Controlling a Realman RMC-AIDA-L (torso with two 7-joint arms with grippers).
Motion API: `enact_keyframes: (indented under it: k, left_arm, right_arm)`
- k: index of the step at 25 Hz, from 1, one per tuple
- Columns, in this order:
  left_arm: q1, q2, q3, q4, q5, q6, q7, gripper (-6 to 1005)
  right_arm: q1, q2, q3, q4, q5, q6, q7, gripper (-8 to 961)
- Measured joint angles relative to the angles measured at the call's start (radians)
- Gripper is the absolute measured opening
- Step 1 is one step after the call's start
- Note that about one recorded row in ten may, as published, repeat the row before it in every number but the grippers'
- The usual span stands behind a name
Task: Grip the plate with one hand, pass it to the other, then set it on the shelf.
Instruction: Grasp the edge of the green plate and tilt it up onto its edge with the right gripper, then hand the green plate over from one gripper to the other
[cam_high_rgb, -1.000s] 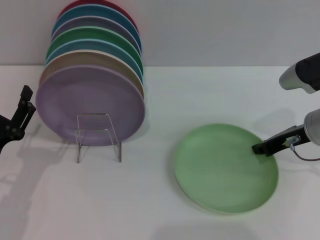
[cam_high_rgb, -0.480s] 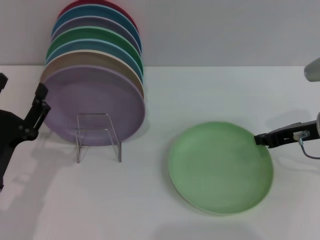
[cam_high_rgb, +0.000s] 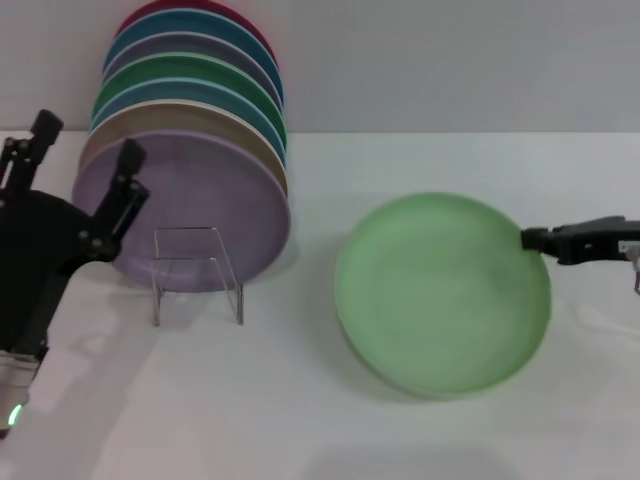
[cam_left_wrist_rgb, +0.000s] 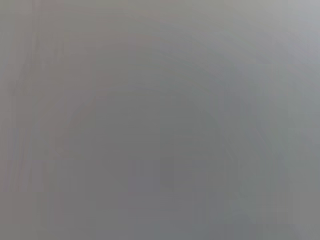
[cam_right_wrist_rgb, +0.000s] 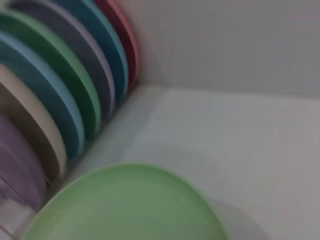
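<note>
white table (cam_high_rgb: 330, 440), pale grey wall (cam_high_rgb: 450, 60)

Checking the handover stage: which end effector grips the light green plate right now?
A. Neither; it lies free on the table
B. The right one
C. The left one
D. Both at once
B. In the head view the right end effector is clamped on the rim of the light green plate, while the left end effector stands open, apart from it, by the stacked plates.

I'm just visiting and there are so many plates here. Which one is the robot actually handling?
Start from the row of coloured plates leaning at the table's back left. The plate in play is alone to their right, gripped at its rim by the right gripper. It alone is pale mint green and away from the row.
</note>
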Motion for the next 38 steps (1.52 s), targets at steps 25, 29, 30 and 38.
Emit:
enact_keyframes:
  k: [25, 29, 30, 38]
  left_arm:
    - [-0.095, 0.384, 0.135, -1.246, 0.095, -1.667, -0.14, 743]
    - [-0.13, 0.328, 0.093, -1.359, 0.033, -1.918, -0.015, 742]
    - [-0.13, 0.286, 0.058, -1.375, -0.018, -1.998, 0.081, 741]
    - [-0.057, 0.001, -0.205, -1.345, -0.224, -2.279, 0.656, 739]
  right_arm:
    - [-0.093, 0.002, 0.072, -0.044, 0.311, 0.059, -0.469, 62]
    - [-0.075, 0.003, 0.049, -0.044, 0.31, 0.058, -0.479, 69]
    - [-0.068, 0.002, 0.042, -0.047, 0.31, 0.056, -0.482, 70]
    - [-0.073, 0.002, 0.033, -0.044, 0.316, 0.072, -0.501, 84]
